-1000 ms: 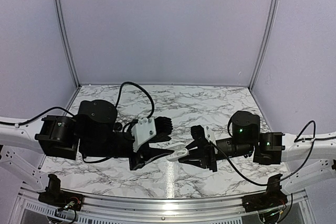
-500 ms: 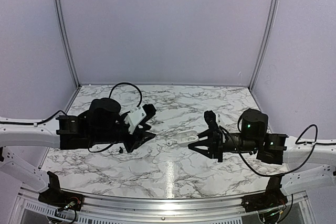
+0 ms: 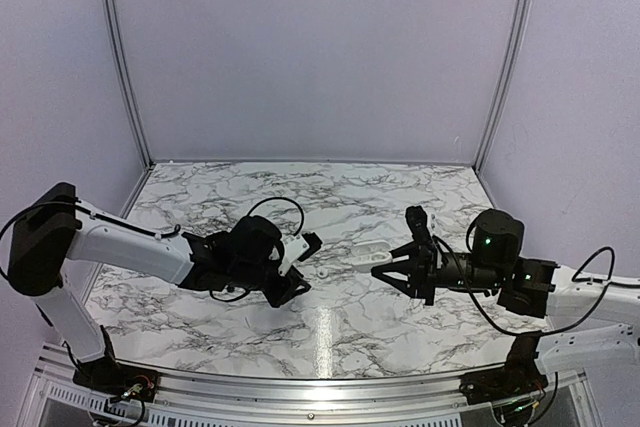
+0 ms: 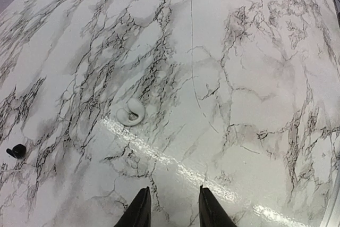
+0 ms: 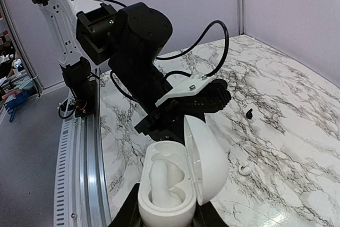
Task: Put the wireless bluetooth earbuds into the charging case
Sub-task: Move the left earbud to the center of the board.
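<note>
My right gripper is shut on the base of a white charging case, held above the table with its lid open. One white earbud sits in the case. The case and right gripper also show in the top view. A second white earbud lies on the marble ahead of my left gripper, which is open and empty, low over the table. It also shows in the right wrist view. A black earbud lies further left and also shows in the right wrist view.
The left gripper body and its arm fill the space just behind the case in the right wrist view. The metal rail runs along the table's near edge. Purple walls enclose the marble table.
My left arm has stretched out and dropped low over the table, its gripper now facing the loose white earbud. My right gripper has drawn back to the right with the open case.
</note>
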`<act>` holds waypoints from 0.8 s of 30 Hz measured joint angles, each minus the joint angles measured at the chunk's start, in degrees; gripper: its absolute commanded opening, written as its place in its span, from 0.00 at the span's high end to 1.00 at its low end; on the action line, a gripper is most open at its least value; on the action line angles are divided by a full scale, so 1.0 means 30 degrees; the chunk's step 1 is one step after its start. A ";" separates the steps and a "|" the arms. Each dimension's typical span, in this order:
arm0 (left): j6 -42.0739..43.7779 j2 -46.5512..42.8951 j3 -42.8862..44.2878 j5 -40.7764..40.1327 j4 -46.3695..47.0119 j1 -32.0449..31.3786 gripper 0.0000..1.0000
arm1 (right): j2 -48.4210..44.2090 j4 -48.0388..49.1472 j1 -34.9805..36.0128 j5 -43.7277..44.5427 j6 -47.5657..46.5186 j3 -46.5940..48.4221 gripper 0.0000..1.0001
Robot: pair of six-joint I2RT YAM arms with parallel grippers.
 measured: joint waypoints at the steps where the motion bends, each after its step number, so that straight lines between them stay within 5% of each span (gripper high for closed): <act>1: 0.0211 0.0277 0.0211 0.0087 0.0051 0.0044 0.64 | -0.0044 -0.0007 0.0000 -0.0007 0.0000 -0.0109 1.00; 14: 0.0743 0.4568 0.4743 0.1209 0.0444 0.1173 0.53 | -0.0692 0.0015 -0.0015 -0.0386 -0.0015 -0.0444 1.00; 24: 0.0168 0.6907 0.7402 -0.0364 -0.0444 0.1173 0.52 | -0.0692 0.0007 -0.0015 -0.0495 -0.0029 -0.0444 1.00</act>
